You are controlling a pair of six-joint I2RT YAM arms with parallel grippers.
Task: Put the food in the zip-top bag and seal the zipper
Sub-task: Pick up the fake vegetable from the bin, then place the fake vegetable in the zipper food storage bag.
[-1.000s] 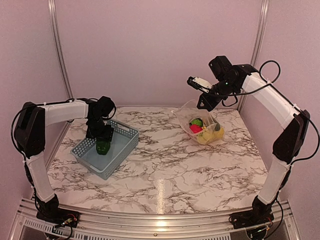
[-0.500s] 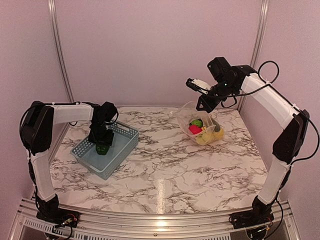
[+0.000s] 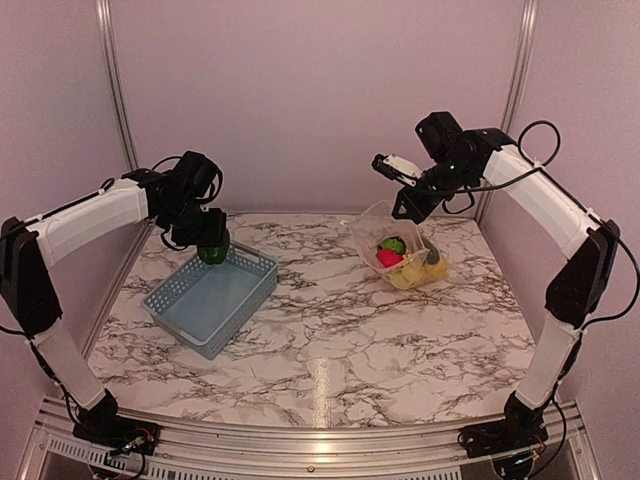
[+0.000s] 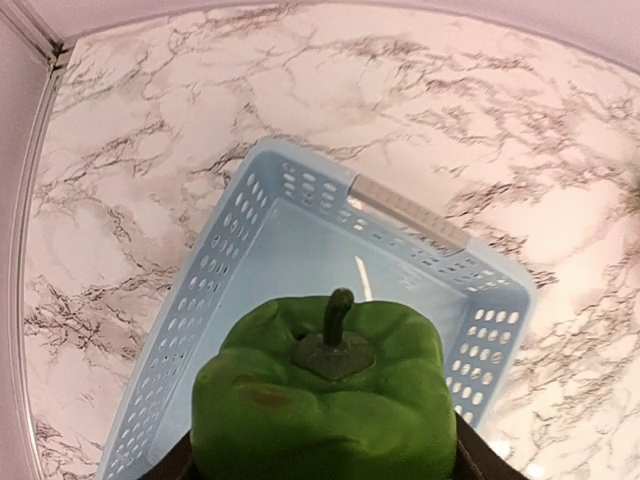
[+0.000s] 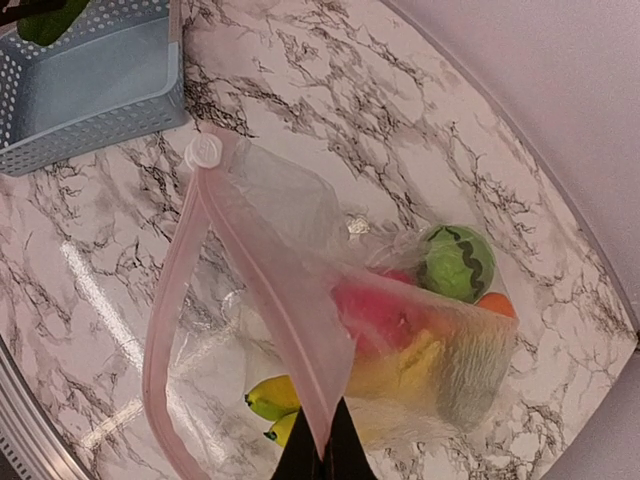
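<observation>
My left gripper (image 3: pixel 211 248) is shut on a green toy pepper (image 4: pixel 325 400), one piece of the food, and holds it in the air above the basket's far edge. The pepper fills the bottom of the left wrist view, stem up, with a finger at each side. My right gripper (image 5: pixel 325 452) is shut on the mouth edge of the zip-top bag (image 5: pixel 300 250) and holds it up and open. The pinkish zipper (image 5: pixel 172 300) loops down the left. Inside the bag lie a striped melon (image 5: pixel 455 262), a red apple (image 5: pixel 375 315), a banana (image 5: pixel 275 395) and an orange (image 5: pixel 497 303).
The blue-grey slotted basket (image 3: pixel 212 300) stands on the marble table at the left, nothing showing inside it. The bag (image 3: pixel 400 255) rests at the back right. The booth's walls and metal posts close in behind and at both sides.
My left arm has lifted the green pepper out of the basket, up and toward the back. The right gripper and the bag have stayed in place.
</observation>
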